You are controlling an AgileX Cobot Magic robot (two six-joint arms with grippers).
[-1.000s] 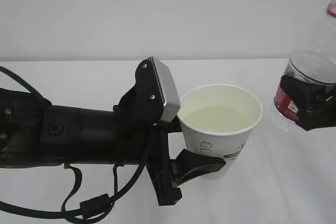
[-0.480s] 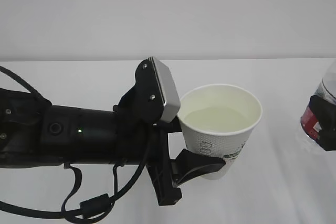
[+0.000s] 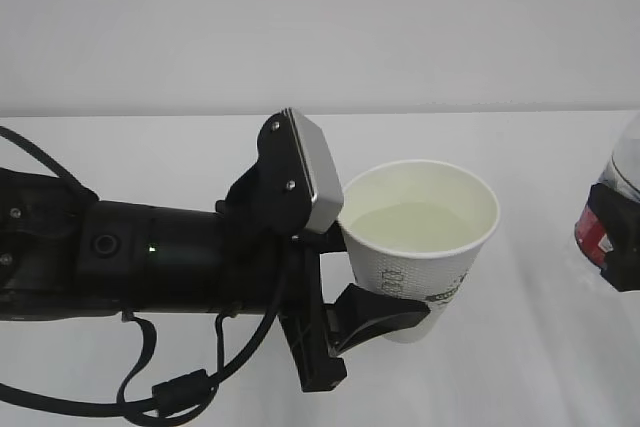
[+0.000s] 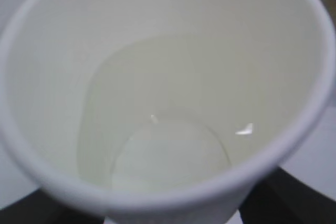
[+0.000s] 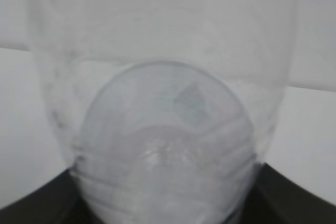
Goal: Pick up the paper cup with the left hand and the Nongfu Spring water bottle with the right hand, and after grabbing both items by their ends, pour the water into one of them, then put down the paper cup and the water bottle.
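The paper cup is upright at mid-frame, white with green-grey print, and the water fills part of it. My left gripper is shut on the cup's side, reaching in from the left. In the left wrist view the cup's cream inside fills the frame, with water at the bottom. The Nongfu Spring water bottle shows at the far right edge with its red label. My right gripper is shut on it. The right wrist view shows the clear ribbed bottle between dark fingers.
A white table runs back to a pale wall. My left arm lies across the left half, with black cables looping below it. I cannot tell whether the cup's base touches the table.
The right gripper has carried the bottle down and to the right, away from the cup, then held nearly still. The left gripper and the cup have not moved.
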